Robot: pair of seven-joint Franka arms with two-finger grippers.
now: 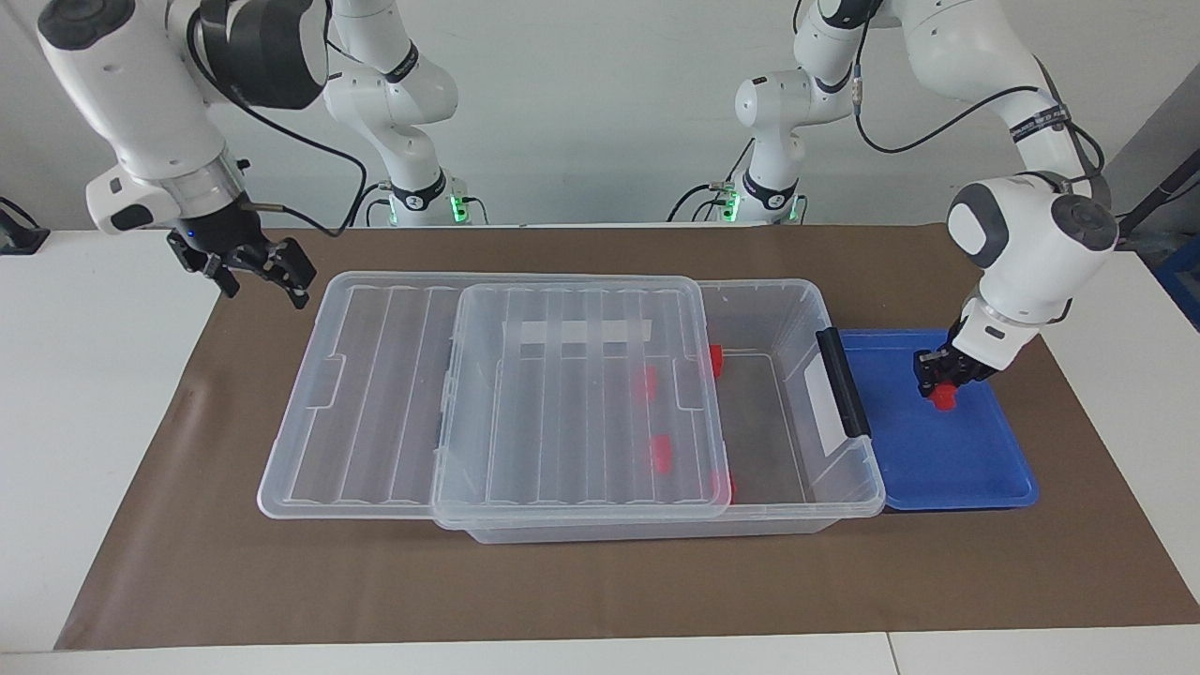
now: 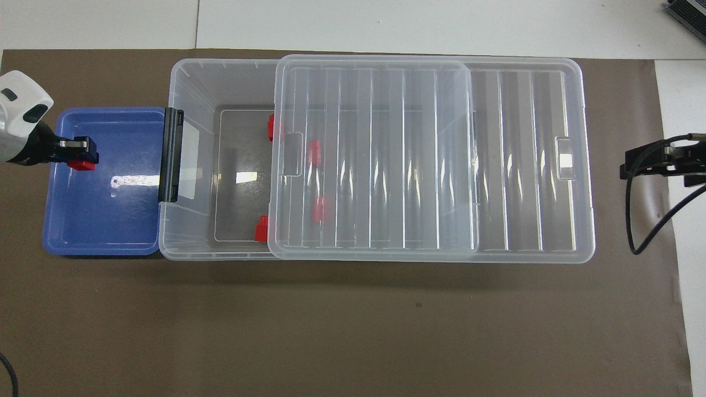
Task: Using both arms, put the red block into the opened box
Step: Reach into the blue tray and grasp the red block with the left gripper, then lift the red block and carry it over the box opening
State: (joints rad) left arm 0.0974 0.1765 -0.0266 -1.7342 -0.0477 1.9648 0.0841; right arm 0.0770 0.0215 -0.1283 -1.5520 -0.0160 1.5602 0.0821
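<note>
Fingers of my left gripper [image 1: 945, 382] are closed tight on the red block [image 1: 943, 397], which hangs from their tips above the blue tray [image 1: 975, 469] at the left arm's end of the table [image 1: 56, 394]; in the overhead view the same gripper [image 2: 77, 153] shows the block [image 2: 81, 164] over the tray's [image 2: 99, 231] end away from the box. My right gripper [image 1: 253, 267] hangs in the air over the brown mat [image 1: 562, 581] just off the corner of the slid-back lid [image 1: 394, 394], near the right arm's end, with its fingers spread wide and nothing between them; that arm is still moving up and away from the lid. As I read it, the opening part is done: the ribbed lid is pushed toward the right arm's end, so it overhangs the box [image 1: 825, 487] there and leaves the end by the black latch [image 1: 842, 380] uncovered. Four other red blocks already lie inside, two in the open part, one against the wall nearer the robots [image 1: 715, 359] and one against the wall farther from them [image 1: 722, 483], and two seen through the lid [image 1: 661, 452]. I see no more blocks in the tray, so the one in my grasp looks like the last. What is left, in my judgement, is to carry it across the latch end, bring it over the uncovered floor of the box and let it go; the pick itself seems complete, since the block appears clear of the tray floor, though I cannot be sure of the gap.
</note>
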